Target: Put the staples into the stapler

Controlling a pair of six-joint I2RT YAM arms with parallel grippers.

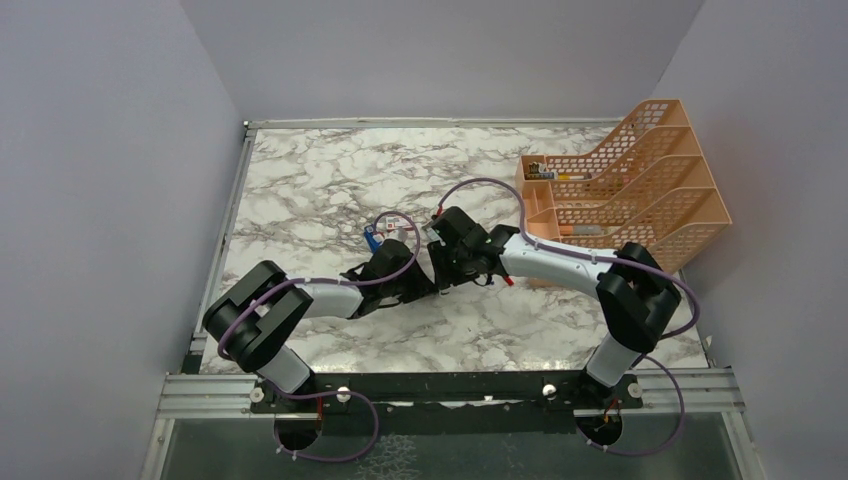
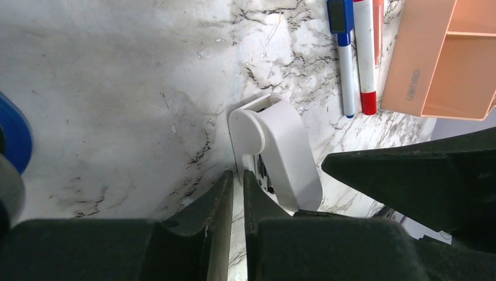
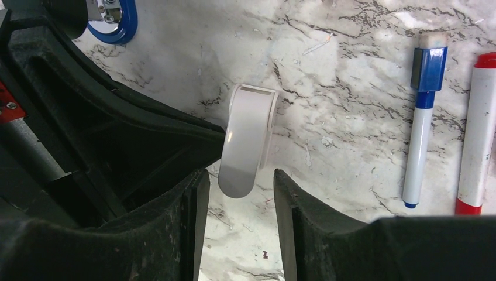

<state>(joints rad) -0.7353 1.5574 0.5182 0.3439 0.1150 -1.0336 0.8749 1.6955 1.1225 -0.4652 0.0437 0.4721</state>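
The stapler is the white object in the middle of my right wrist view. I cannot tell which way its long axis runs. From above it is hidden by the grippers. The left gripper's jaws are barely parted, a thin slit with nothing in it. The right gripper stands open astride the rounded end of the stapler, without squeezing it. A blue-capped pen and a red pen lie to the right on the marble table.
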